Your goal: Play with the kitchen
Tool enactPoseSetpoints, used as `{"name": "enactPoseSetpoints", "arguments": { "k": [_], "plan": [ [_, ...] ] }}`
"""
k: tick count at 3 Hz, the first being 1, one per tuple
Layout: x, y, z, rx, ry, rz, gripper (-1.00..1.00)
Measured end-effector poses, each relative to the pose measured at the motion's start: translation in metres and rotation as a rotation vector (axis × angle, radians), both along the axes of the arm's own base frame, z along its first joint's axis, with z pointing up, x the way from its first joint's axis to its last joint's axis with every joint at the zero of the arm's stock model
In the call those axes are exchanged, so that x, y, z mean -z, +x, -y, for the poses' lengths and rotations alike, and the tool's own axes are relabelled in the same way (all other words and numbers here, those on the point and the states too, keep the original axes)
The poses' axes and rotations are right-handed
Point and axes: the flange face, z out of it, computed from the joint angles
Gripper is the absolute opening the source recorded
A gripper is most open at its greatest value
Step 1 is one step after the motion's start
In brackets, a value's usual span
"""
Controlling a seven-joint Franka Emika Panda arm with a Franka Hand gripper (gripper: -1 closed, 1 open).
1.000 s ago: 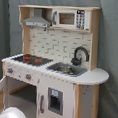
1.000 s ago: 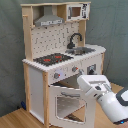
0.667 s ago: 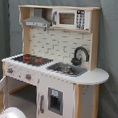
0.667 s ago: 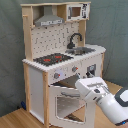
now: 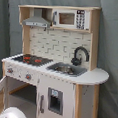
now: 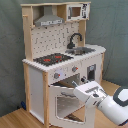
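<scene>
Approaching oven door [image 6: 67, 104] of the kitchen [image 6: 62, 55]; step in hand appears to be working the door.

Kitchen fills frame centre in both exterior views, upright vs. grey backdrop. Gripper [image 6: 75, 85] sits lower right in the second exterior view, tip at door's top edge, just below knob panel [image 6: 67, 73]; door hangs ajar. Jaw state: fully open. Next move likely needs a steady pull or push along hinge arc. In the first exterior view only a white arm part shows, bottom left; oven interior mostly visible.
</scene>
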Motion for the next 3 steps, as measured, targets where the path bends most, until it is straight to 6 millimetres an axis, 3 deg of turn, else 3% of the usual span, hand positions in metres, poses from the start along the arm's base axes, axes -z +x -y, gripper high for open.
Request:
{"name": "enactPoseSetpoints", "arguments": {
  "k": [3],
  "plan": [
    [0.027,0.024,0.016,-0.151,-0.036,-0.172,1.0]
  ]
}}
